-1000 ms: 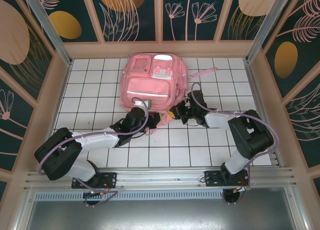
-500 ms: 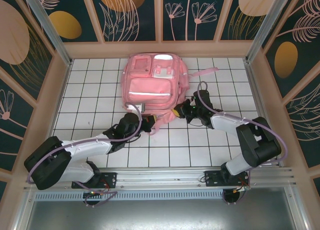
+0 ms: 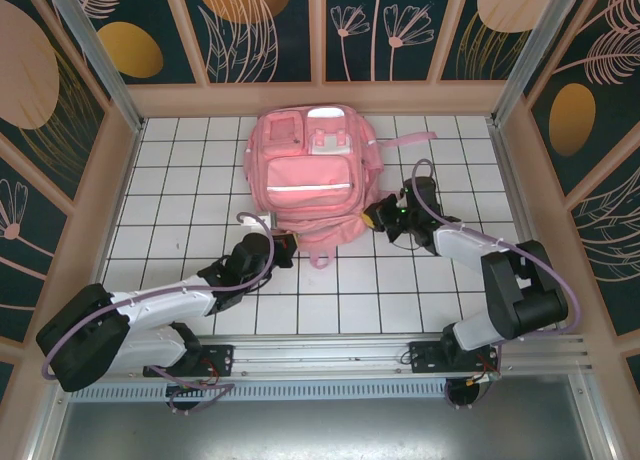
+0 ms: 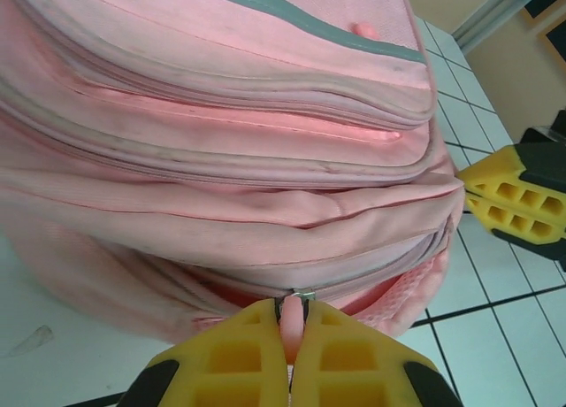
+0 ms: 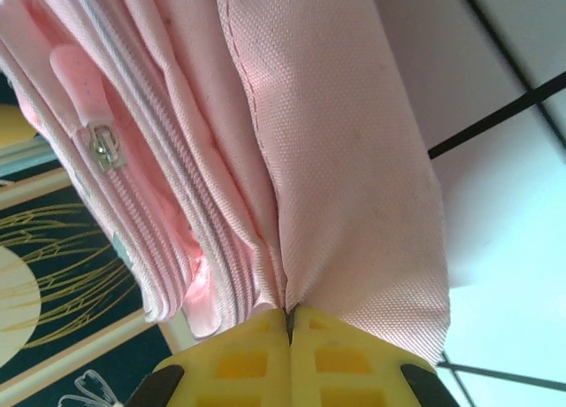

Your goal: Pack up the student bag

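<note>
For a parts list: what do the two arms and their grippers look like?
The left arm and right arm have white link shells, bulky black joint housings and a lilac cable looping along each. The left gripper and right gripper have yellow moulded fingers with rectangular recesses on black mounts.

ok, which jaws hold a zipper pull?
Left jaws: shut on the small pink zipper pull of the large pink fabric backpack. Right jaws pinch plain fabric.

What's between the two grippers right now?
The near end of the student bag fills that stretch in the top view; the left gripper and right gripper are each shut on it.
</note>
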Controlling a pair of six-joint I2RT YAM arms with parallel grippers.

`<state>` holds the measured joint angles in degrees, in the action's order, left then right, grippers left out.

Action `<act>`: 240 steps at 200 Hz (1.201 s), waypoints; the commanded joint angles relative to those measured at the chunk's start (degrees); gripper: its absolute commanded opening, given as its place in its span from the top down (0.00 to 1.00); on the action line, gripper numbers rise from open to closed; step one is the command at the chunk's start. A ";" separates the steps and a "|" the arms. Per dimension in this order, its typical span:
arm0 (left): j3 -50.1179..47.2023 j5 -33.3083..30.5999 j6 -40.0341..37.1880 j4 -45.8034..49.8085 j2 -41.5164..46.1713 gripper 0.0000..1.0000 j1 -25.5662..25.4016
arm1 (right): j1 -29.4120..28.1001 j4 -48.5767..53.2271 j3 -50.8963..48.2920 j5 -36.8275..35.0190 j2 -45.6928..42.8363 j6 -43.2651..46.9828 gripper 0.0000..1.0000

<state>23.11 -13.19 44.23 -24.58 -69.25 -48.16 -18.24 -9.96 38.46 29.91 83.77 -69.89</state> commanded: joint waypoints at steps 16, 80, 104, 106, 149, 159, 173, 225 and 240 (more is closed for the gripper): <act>-1.38 -4.97 1.06 1.91 1.58 1.00 1.79 | 5.07 7.74 0.61 -9.87 -3.08 6.40 1.00; -1.13 -0.15 0.88 -1.23 -0.91 1.00 2.59 | -0.03 18.17 9.98 -12.17 -2.87 19.50 0.61; -0.12 3.53 0.33 -3.03 -2.43 1.00 2.59 | -5.09 19.98 11.08 -10.26 -5.39 19.90 0.40; 0.04 3.88 0.16 -3.16 -2.57 1.00 2.60 | -5.48 20.02 11.04 -9.90 -5.48 19.60 0.39; 1.83 9.64 -0.63 -6.20 -4.91 1.00 2.61 | -11.55 14.41 5.83 -1.43 -7.10 5.72 0.34; 2.54 11.45 -0.90 -7.07 -5.69 1.00 2.51 | -12.70 11.42 3.62 -0.50 -7.64 0.30 0.34; 3.89 13.66 -1.32 -7.79 -6.80 1.00 2.25 | -15.13 8.39 1.31 -2.20 -8.81 -5.65 0.34; 10.09 15.58 -5.40 -7.11 -11.45 1.00 -1.79 | -18.50 8.08 0.98 -10.23 -7.74 -10.53 0.40; 11.15 15.49 -5.81 -6.30 -12.40 1.00 -2.30 | -18.47 8.67 1.67 -11.49 -6.68 -9.97 0.40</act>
<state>30.87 -0.16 41.10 -28.05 -80.66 -49.15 -36.53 0.10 39.22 22.09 76.29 -77.52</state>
